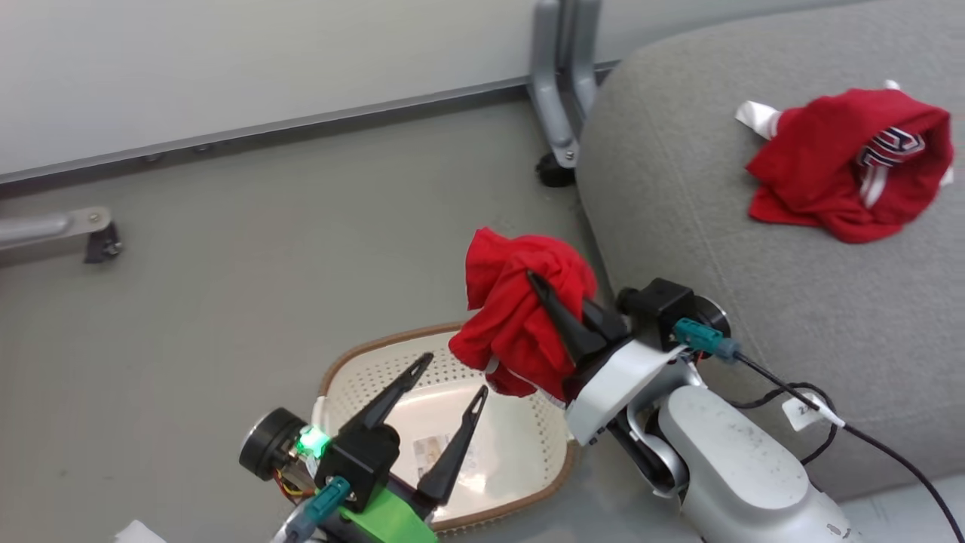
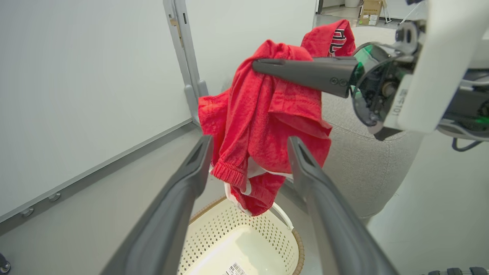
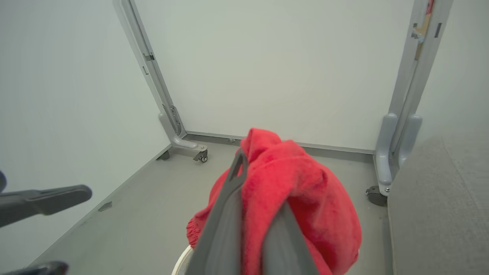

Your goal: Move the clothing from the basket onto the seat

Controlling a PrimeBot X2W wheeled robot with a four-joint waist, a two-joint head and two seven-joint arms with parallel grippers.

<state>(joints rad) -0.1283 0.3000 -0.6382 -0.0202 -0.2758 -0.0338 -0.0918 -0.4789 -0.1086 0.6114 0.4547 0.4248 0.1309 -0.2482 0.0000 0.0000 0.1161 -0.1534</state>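
Observation:
A red garment with white trim (image 1: 520, 317) hangs bunched above the far right rim of the basket (image 1: 452, 445), with my right gripper (image 1: 556, 298) shut on it. The cream basket holds just a paper label (image 1: 433, 452). My left gripper (image 1: 452, 381) stands open over the basket, empty. In the left wrist view the garment (image 2: 267, 114) dangles beyond my open left gripper (image 2: 250, 142), above the basket (image 2: 237, 236). The right wrist view has my right gripper (image 3: 259, 191) clamped on the red fabric (image 3: 305, 191). A red jersey (image 1: 844, 162) lies crumpled on the grey seat (image 1: 716, 226).
Grey partition legs on casters (image 1: 558, 98) stand against the white wall beside the seat's corner; another leg (image 1: 60, 226) lies at the left. A black cable (image 1: 829, 407) trails from my right wrist across the seat's front. Grey floor (image 1: 264, 264) surrounds the basket.

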